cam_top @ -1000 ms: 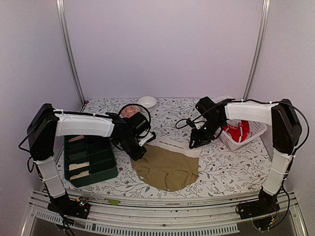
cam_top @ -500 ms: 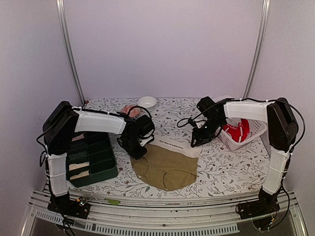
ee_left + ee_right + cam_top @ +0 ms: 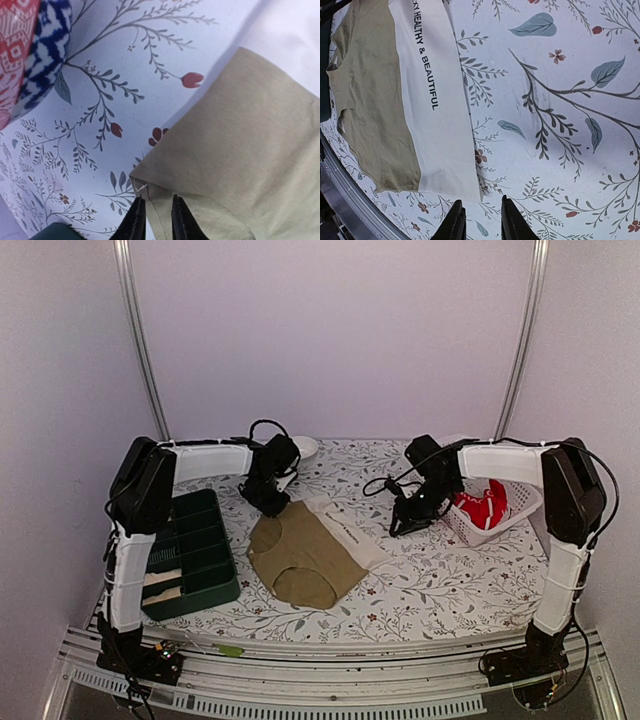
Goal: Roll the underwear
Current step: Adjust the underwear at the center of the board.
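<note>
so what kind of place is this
Probably a robot test booth, not a home: plain walls close round a table, with tan underwear, a basket and a green tray laid out.

Floral-print table [image 3: 450, 580]. Tan underwear [image 3: 300, 560] flat, left of centre. Green tray [image 3: 195, 515] near left; white basket [image 3: 520, 512] right; bowl [image 3: 306, 447] far edge.

One underwear piece [image 3: 300, 560] lies spread flat on the counter [image 3: 450, 580], left of the middle. A compartment tray [image 3: 195, 550] sits to its left, along the left edge toward the near-left corner. A bowl [image 3: 308, 446] stands behind, at the far edge. A basket [image 3: 520, 512] at the right edge holds a second underwear piece [image 3: 482, 508]. The left hand [image 3: 268, 495] is at the flat piece's far-left corner. The right hand [image 3: 400, 528] is between that piece and the basket.
</note>
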`<state>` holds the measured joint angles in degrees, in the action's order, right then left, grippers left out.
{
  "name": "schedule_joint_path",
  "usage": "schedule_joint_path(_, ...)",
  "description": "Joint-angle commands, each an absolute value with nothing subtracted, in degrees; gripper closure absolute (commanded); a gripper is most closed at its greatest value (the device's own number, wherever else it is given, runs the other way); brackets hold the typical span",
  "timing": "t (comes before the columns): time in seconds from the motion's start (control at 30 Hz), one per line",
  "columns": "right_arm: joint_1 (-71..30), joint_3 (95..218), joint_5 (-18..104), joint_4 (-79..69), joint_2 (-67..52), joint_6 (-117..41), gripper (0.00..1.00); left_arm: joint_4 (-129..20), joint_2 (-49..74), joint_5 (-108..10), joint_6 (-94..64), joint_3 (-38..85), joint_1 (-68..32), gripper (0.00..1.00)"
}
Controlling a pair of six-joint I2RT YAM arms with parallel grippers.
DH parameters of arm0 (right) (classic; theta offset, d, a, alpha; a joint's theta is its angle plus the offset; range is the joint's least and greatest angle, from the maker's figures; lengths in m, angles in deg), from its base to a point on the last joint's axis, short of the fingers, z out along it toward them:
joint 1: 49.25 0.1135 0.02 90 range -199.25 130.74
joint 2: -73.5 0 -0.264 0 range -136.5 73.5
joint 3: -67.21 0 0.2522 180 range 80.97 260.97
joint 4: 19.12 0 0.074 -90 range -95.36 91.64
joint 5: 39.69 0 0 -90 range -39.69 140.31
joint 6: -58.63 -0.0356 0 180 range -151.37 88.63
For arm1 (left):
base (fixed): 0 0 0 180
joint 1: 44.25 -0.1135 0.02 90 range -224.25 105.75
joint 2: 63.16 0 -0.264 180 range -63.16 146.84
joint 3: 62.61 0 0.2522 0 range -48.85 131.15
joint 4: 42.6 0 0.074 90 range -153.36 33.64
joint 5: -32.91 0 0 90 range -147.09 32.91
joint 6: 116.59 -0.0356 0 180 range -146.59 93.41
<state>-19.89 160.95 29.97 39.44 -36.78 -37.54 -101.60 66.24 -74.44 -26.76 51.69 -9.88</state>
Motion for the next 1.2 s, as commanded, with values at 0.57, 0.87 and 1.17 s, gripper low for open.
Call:
schedule_joint_path(0.57,-12.81,162.69,22.65,32.87,-47.01,-35.63,0.78,-97.52,40.71,-64.75,-19.76,33.02,-8.94,0.40)
schedule_joint_path(0.87,-9.76,150.80,19.52,33.52,-43.84,-36.85,0.80,-95.86,38.14,-64.48,-20.67,28.87,-9.00,0.39)
schedule_joint_path(1.17,-1.94,141.46,11.92,37.51,-37.54,-39.21,0.80,-94.50,37.04,-61.52,-21.32,27.16,-8.84,0.38)
